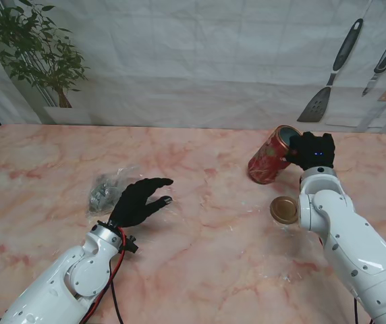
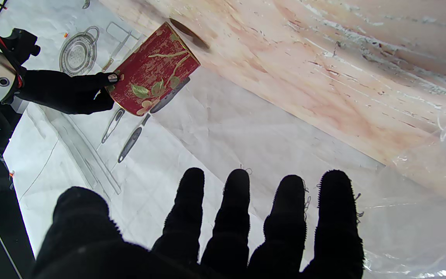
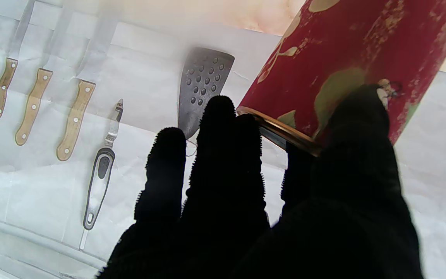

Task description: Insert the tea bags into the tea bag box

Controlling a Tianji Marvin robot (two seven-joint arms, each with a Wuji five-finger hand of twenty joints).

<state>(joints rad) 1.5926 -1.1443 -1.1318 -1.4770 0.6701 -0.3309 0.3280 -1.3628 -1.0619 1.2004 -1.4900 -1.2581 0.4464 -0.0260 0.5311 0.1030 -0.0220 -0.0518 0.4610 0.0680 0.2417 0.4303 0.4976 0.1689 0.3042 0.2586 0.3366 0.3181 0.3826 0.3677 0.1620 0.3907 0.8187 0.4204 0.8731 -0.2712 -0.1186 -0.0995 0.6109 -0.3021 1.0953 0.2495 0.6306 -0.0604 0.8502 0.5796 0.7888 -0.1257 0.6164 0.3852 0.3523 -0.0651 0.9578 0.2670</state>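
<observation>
The tea bag box is a red round tin with gold leaf print, tilted and lifted at the right back of the table. My right hand is shut on its open rim, thumb outside and a finger inside; the tin fills the upper right of the right wrist view and shows as a red can in the left wrist view. Its gold lid lies flat on the table nearer to me. A clear plastic bag of tea bags sits at the left. My left hand hovers open beside that bag, fingers spread.
A pink marble table top carries everything. A white backdrop printed with a spatula and knives hangs behind. A potted plant is printed on the backdrop at the back left. Clear plastic film lies under my left hand.
</observation>
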